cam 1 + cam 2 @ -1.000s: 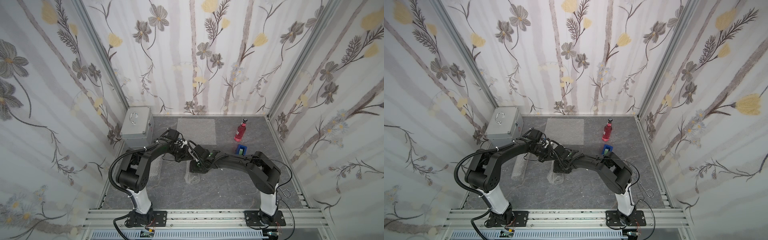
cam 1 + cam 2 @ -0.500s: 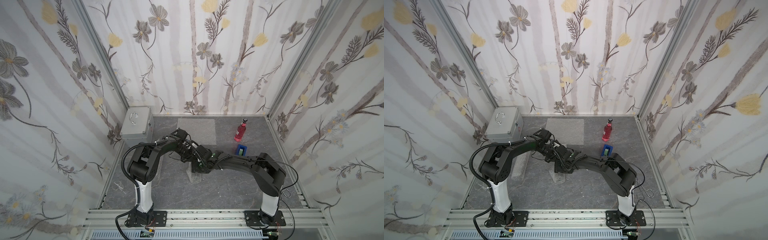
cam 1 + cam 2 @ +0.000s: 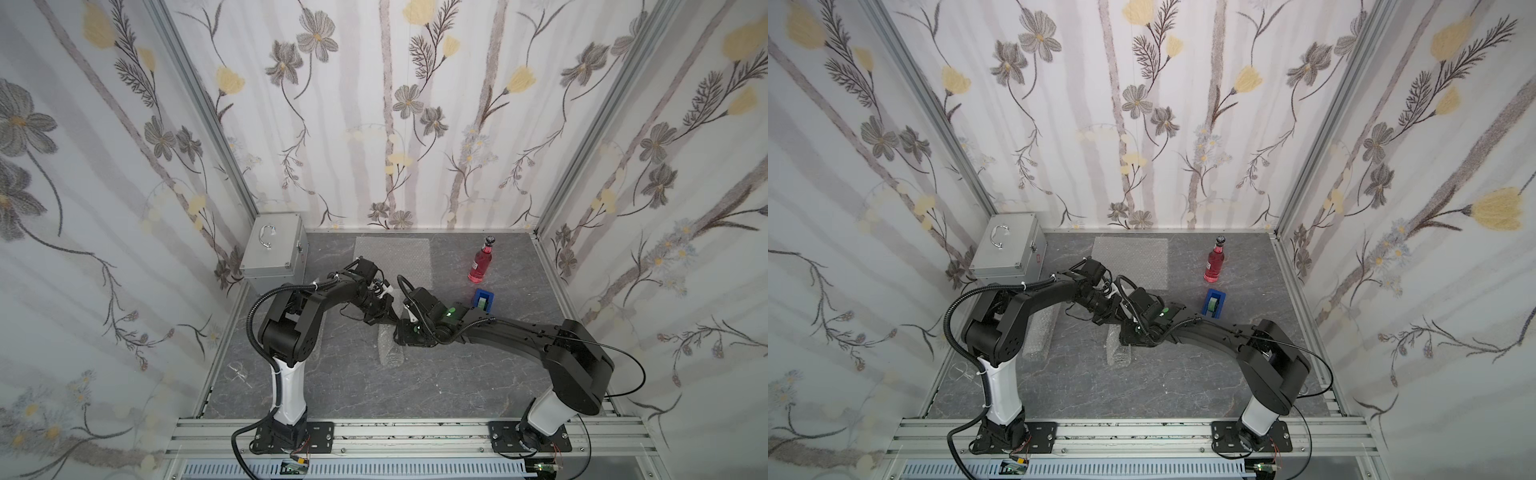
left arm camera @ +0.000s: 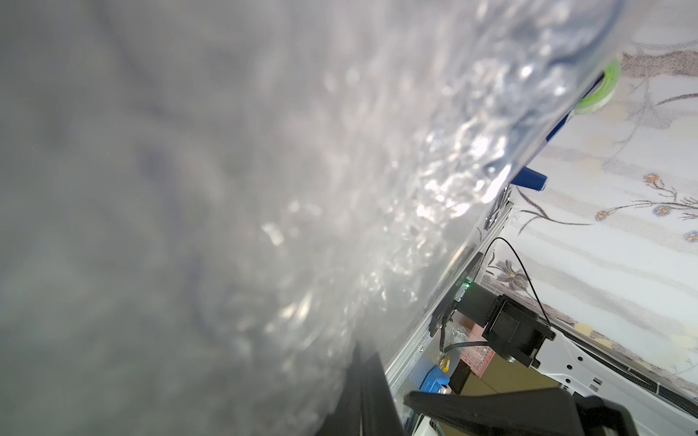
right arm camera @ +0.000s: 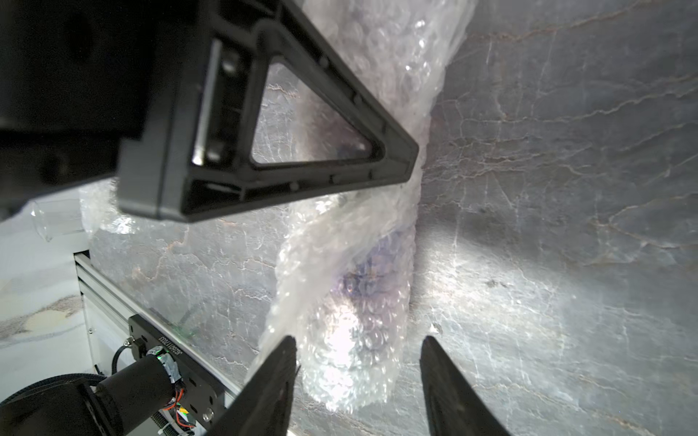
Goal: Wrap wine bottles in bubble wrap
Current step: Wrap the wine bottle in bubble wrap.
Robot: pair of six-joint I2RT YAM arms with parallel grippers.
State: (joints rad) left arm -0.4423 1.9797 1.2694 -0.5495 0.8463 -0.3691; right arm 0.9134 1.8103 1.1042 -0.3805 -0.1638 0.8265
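1. You are working over a grey, marble-veined tabletop (image 3: pixel 374 395).
2. In its far left corner sits a boxy silver metal case (image 3: pixel 272 253), lid shut, with a handle on top.
3. Just right of the case, at the far edge, a squarish sheet of translucent bubble wrap (image 3: pixel 395 257) lies flat and unrolled. You can see it in both top views.
4. At the table's middle lies a bottle rolled in bubble wrap (image 3: pixel 1119 351), on its side. In the right wrist view, purple shows through the film.
5. A second, whitish roll of bubble wrap (image 3: pixel 1040 336) lies beside the left arm (image 3: pixel 1000 386). You cannot tell what is inside it.
6. Your left gripper (image 5: pixel 408 158) has its fingers pressed together, with the tip against the middle roll's film. You cannot tell whether any film is caught between them. Wrap fills most of the left wrist view.
7. Your right gripper (image 5: pixel 359 339) stands spread astride the same roll, one finger touching the film and the other just clear of it.
8. A slim-necked glass bottle of red-pink liquid (image 3: pixel 480 266) with a dark cap stands upright near the far right, well apart from both grippers.
9. A small blue tape dispenser (image 3: pixel 484 300) holding a green roll sits just in front of that bottle.
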